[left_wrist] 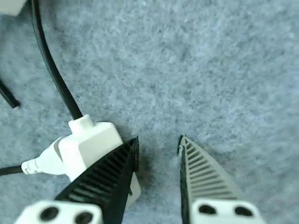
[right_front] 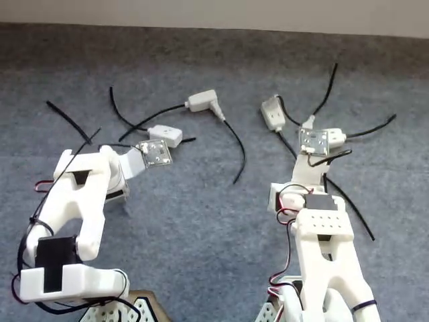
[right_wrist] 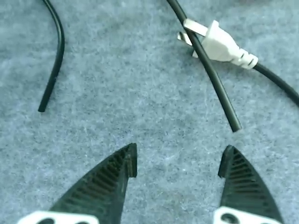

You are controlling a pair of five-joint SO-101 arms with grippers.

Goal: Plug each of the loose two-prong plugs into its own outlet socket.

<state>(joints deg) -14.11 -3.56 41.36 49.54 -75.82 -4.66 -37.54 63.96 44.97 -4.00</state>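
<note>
In the left wrist view, the black one of the left arm's jaws covered the lower corner of a white outlet block [left_wrist: 88, 149], and the jaw's slotted face was in sight. A white body [left_wrist: 10, 4] was cut off at the corner. In the right wrist view, a black cable [right_wrist: 212, 74] crossed the prongs of the white plug [right_wrist: 219, 44], whose cord [right_wrist: 280, 86] ran off the edge. In the high view, the left arm [right_front: 80, 208] and the right arm [right_front: 328, 255] were cut off at the bottom edge. A white block [right_front: 273, 113] was too small to tell outlet from plug.

Plugs [right_wrist: 219, 44] are white, cords [right_wrist: 212, 74] black, carpet [right_wrist: 140, 93] grey
</note>
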